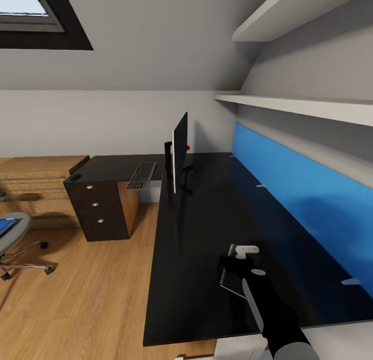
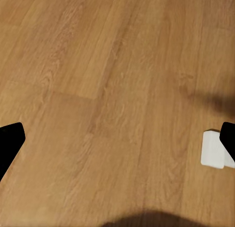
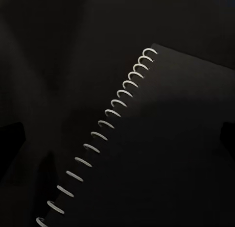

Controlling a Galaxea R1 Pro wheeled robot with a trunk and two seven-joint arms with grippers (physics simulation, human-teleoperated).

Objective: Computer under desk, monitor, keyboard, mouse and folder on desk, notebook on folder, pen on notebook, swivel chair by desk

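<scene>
My right gripper (image 1: 234,261) hangs open just over the notebook (image 1: 224,277) on the near part of the black desk (image 1: 202,230). In the right wrist view the gripper (image 3: 120,138) has its fingertips (image 3: 12,138) far apart above the notebook's dark cover (image 3: 166,138) and white spiral. Farther back the monitor (image 1: 179,151) stands edge-on, with the keyboard (image 1: 141,176) left of it and the mouse (image 1: 75,177) at the desk's far left end. The blue folder (image 1: 5,226) lies on the swivel chair (image 1: 14,238). My left gripper (image 2: 119,138) is open over the wooden floor. The pen and computer are out of view.
A black drawer unit (image 1: 98,209) stands under the desk's left wing, with low wooden shelving (image 1: 36,178) beside it. A blue back panel (image 1: 300,194) and white shelves (image 1: 311,108) line the right wall. A small white piece (image 1: 246,250) is part of my right gripper. A white block (image 2: 213,148) rests on the floor.
</scene>
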